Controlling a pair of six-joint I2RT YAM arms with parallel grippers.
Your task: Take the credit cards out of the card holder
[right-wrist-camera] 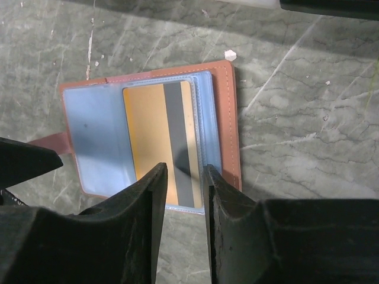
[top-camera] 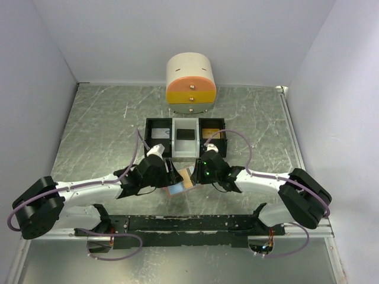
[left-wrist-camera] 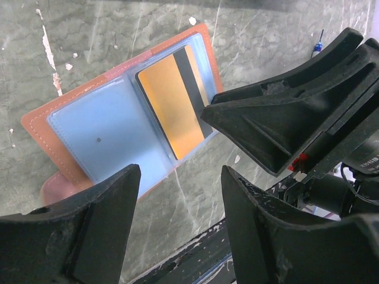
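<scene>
I am looking down at the grey-green marbled surface (top-camera: 106, 118), which fills the floor of the white-walled cell. At its far edge stands a round-topped cream and orange drawer unit (top-camera: 190, 83). Just in front of that lies the black-and-white compartment tray (top-camera: 148, 136).

Both arms reach inward from the near edge and meet over the card holder (right-wrist-camera: 228, 118). It lies open and flat on the surface just in front of the tray, tan leather outside and light blue lining facing up. Its closing strap (right-wrist-camera: 50, 142) sticks out on the side away from the card.

My left pincer (left-wrist-camera: 180, 177) hangs over the holder's near edge, fingers spread wide with nothing between them. My right pincer (right-wrist-camera: 182, 171) has its fingers drawn close, with a narrow gap left between them, right at the near edge of the orange-gold card (right-wrist-camera: 145, 130). They are not pinching that card, only lined up with it.

The card sits in the holder's right-hand pocket, its dark stripe showing. A black card (top-camera: 186, 134) lies in the tray's white middle compartment. A small blue-white pen (left-wrist-camera: 318, 46) lies farther off on the surface.
</scene>
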